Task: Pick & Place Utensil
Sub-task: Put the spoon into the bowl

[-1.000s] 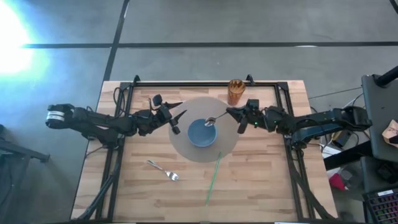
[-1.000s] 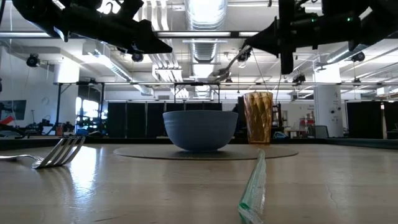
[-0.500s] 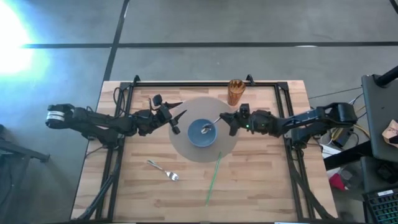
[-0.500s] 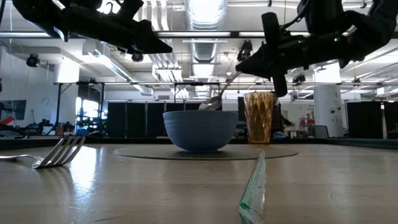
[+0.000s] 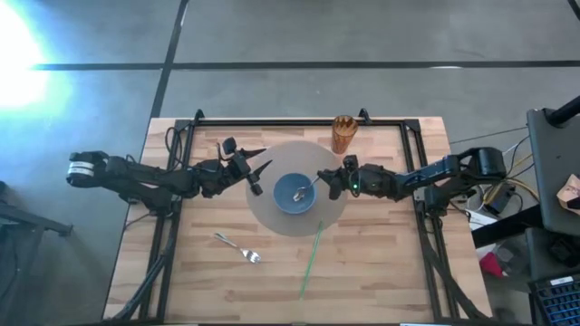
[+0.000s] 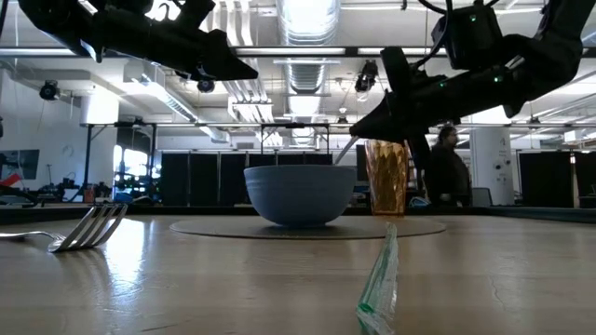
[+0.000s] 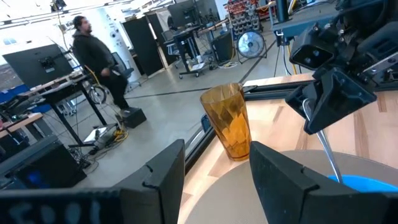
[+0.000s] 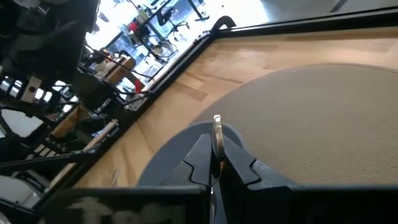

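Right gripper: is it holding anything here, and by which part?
Yes. The right gripper is shut on the spoon, pinching its handle end, with the spoon's head down inside the blue bowl.

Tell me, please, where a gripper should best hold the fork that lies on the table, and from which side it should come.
The fork lies flat on the bare wood of the table, apart from the round mat and the green straw. Grip its thin handle near the middle, coming straight down from above, fingers across the handle. The left gripper is probably the nearer one; the right gripper holds the spoon.
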